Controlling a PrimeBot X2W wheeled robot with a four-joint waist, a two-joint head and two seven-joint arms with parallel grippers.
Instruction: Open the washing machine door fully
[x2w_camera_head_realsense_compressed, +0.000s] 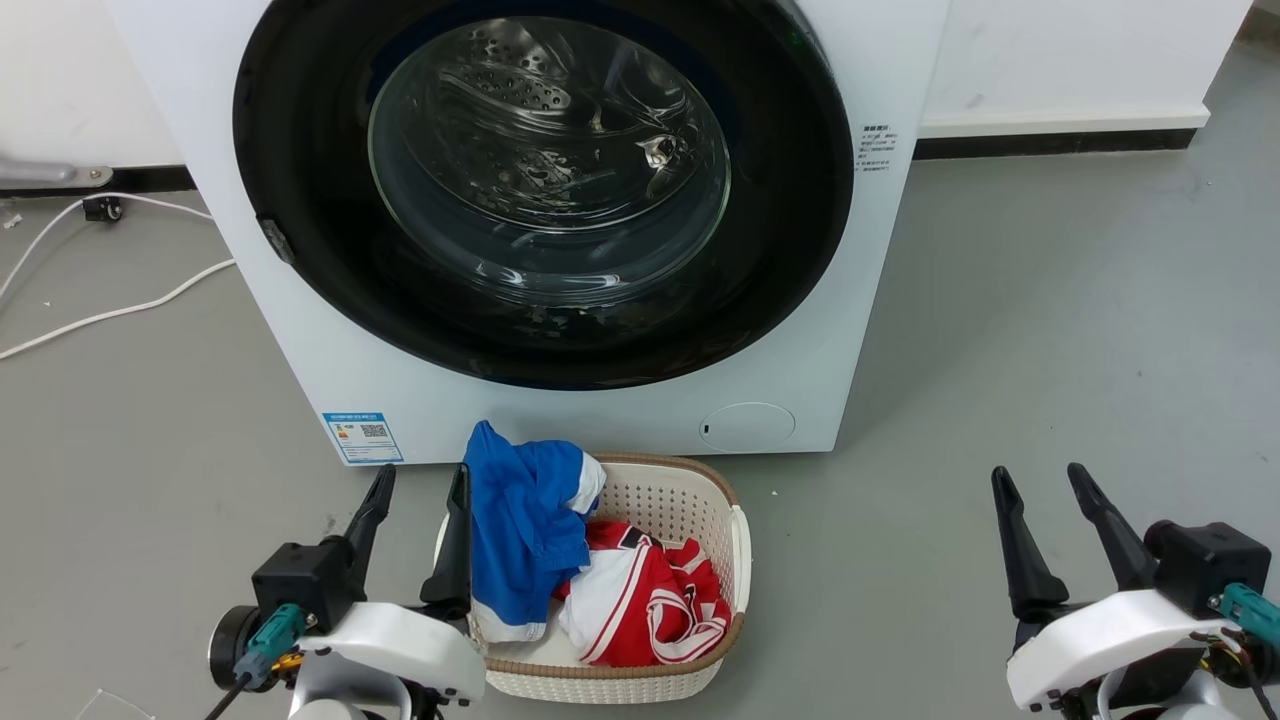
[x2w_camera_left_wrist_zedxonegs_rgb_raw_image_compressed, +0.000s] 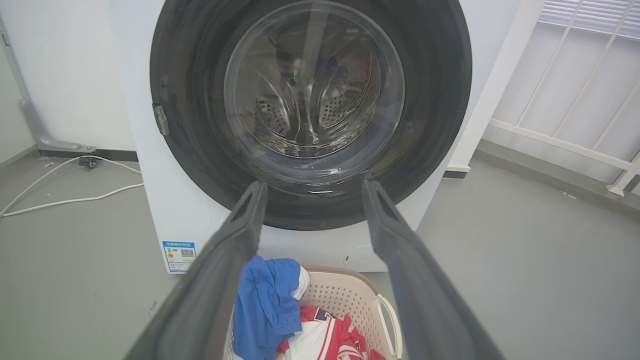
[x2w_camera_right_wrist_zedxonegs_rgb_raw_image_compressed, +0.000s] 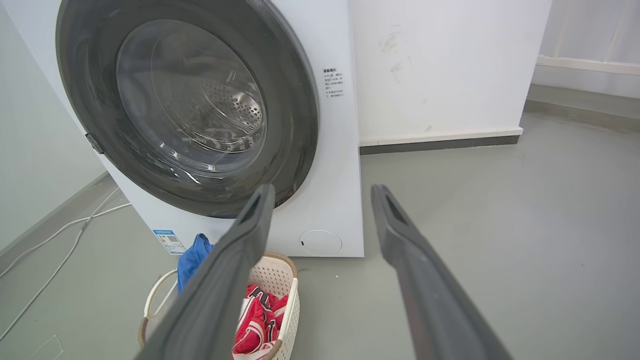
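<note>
Overhead, left fingers (x2w_camera_head_realsense_compressed: 455, 545) and right fingers (x2w_camera_head_realsense_compressed: 1018, 545) spread, washing machine door (x2w_camera_head_realsense_compressed: 545, 190) closed.

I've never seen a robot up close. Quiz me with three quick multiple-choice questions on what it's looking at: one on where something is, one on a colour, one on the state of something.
1. Where does the laundry basket stand relative to the washing machine?
A. On top of it
B. On the floor just in front of it
C. Behind it

2. What colour is the garment hanging over the basket's rim?
A. Green
B. Blue
C. Yellow

3. How is the washing machine door?
A. Swung wide open
B. Taken off
C. Shut

Answers:
1 B: the basket sits on the grey floor before the machine's front.
2 B: the garment is bright blue, beside red-and-white clothes.
3 C: its black rim lies flat against the white front.
</note>
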